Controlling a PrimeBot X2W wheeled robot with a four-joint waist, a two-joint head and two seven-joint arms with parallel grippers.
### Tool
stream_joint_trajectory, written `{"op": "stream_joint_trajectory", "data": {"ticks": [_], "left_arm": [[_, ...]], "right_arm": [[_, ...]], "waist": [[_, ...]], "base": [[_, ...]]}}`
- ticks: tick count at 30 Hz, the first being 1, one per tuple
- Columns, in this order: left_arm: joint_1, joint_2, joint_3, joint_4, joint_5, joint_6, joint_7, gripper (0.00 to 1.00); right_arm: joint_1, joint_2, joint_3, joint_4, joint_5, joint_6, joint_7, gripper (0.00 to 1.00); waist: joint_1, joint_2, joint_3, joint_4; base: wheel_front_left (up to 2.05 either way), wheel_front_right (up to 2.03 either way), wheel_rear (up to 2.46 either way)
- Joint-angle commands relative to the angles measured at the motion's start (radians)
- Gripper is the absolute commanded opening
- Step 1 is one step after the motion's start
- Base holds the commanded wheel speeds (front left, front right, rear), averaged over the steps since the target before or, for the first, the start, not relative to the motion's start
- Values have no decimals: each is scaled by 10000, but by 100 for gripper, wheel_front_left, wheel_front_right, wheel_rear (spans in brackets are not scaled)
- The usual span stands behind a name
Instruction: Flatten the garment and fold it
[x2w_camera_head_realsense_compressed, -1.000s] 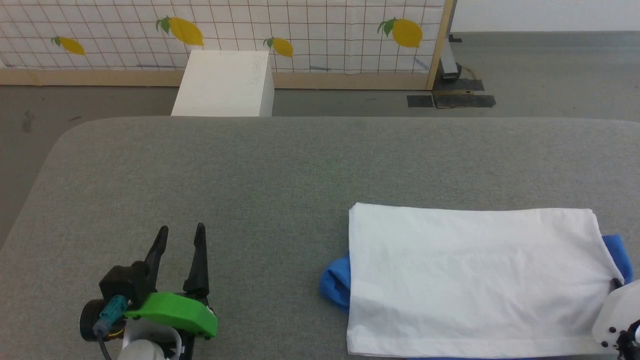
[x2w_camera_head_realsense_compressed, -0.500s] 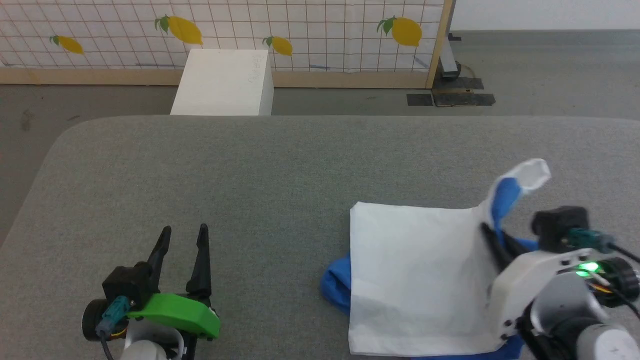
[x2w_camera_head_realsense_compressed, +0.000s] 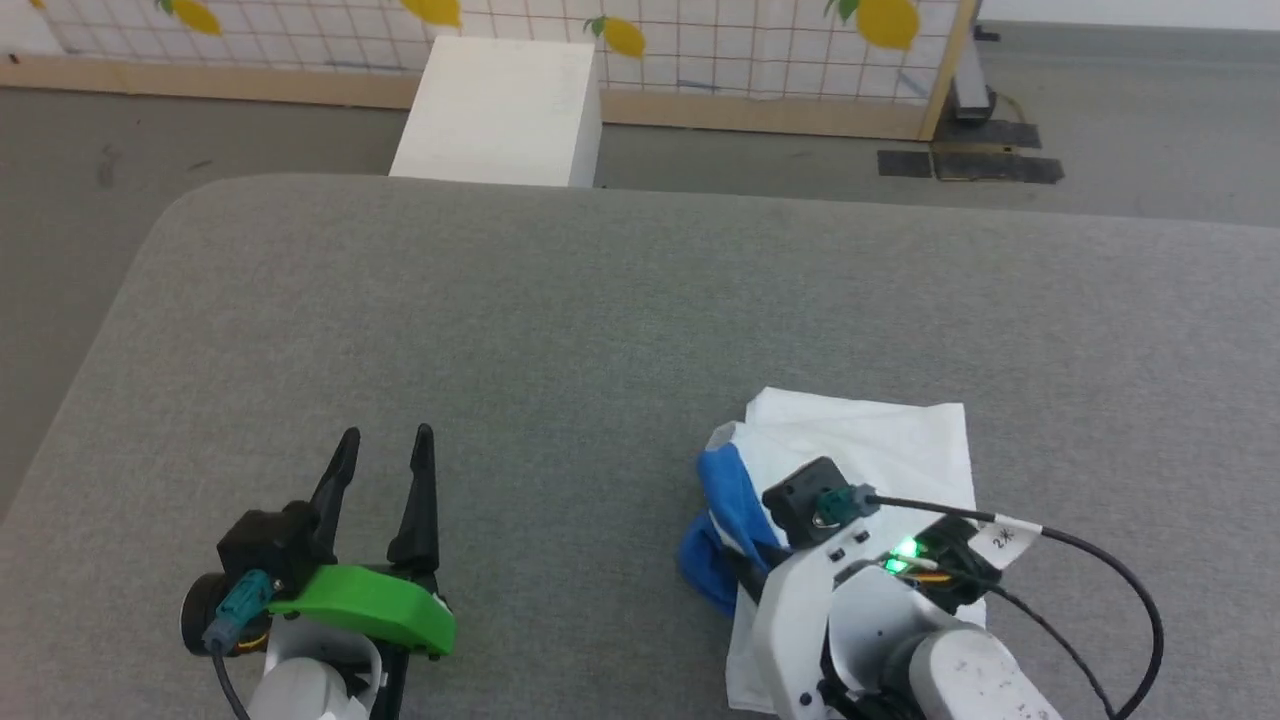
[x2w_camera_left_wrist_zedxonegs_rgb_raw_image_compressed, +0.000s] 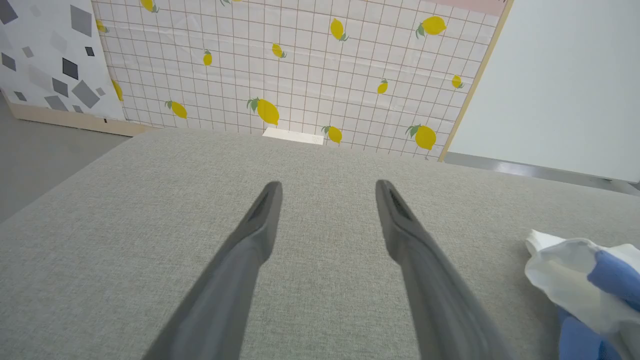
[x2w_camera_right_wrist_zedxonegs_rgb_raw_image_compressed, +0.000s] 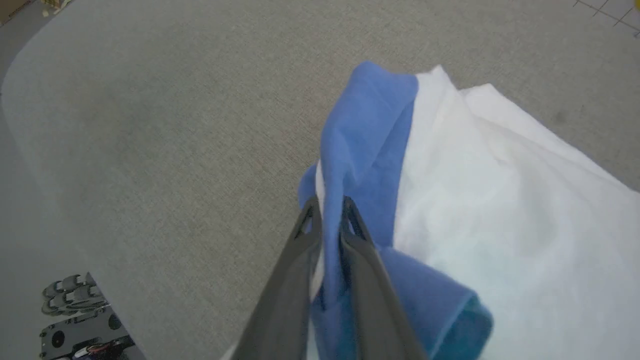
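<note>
Where the grey, finely woven worktop fills most of the head view, the garment lies at the lower right of the frame, a soft bunch of cloth with a smooth white panel uppermost and a bright blue fold gathered at its left edge. Seen from the right wrist, the right claw has its two long dark fingers drawn almost together, with a limp band of the blue cloth caught between them; the band rises above the tips and droops over, while the white cloth spreads in gentle creases toward the right of that frame. In the head view that arm's pale wrist covers the near part of the garment, with a green light and a thin black cable looping off to the right. At the lower left of the head view the left claw has its tapered fingers spread wide with nothing between them, pointing up the frame above bare worktop, well apart from the garment; a glossy green cover sits on its wrist. From the left wrist, the garment's edge shows at the right border as rumpled white over blue. Beyond the worktop's rounded far corner a plain white box stands on the grey floor before a gridded screen printed with yellow lemons.
</note>
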Motion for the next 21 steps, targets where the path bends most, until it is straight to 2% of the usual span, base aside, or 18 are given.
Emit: {"op": "stream_joint_trajectory", "data": {"ticks": [1, 6, 10, 13, 15, 18, 21], "left_arm": [[-138, -41, 37, 30, 146, -40, -47, 100], [-48, -43, 155, 29, 191, -54, -47, 100], [22, -24, 269, -21, 234, -58, -47, 100], [49, -39, 319, -106, 264, -63, -47, 100], [56, -49, 355, -163, 283, -66, -47, 100], [67, -69, 368, -214, 313, -74, -47, 100], [68, -92, 368, -255, 339, -83, -47, 100]], "right_arm": [[-183, -7, 27, 139, 309, -13, -178, 100], [-221, -7, 0, -182, 1638, -13, -783, 100], [-258, -7, -525, -1376, 2763, -13, -2183, 100], [-203, -7, -1681, -2187, 2703, -13, -3779, 100], [17, -7, -2499, -2371, 2554, -13, -4400, 100], [473, -7, -3637, -2179, 2519, -13, -4750, 100], [932, -7, -4602, -1513, 2484, -13, -4661, 100]], "waist": [[0, 0, 85, 110], [0, 0, 47, 36], [0, 0, -58, -197], [0, 0, -142, -401], [0, 0, -189, -520], [0, 0, -223, -644], [0, 0, -236, -715]], "base": [[0, 0, 0], [0, 0, 0], [0, 0, 0], [0, 0, 0], [0, 0, 0], [0, 0, 0], [0, 0, 0]]}}
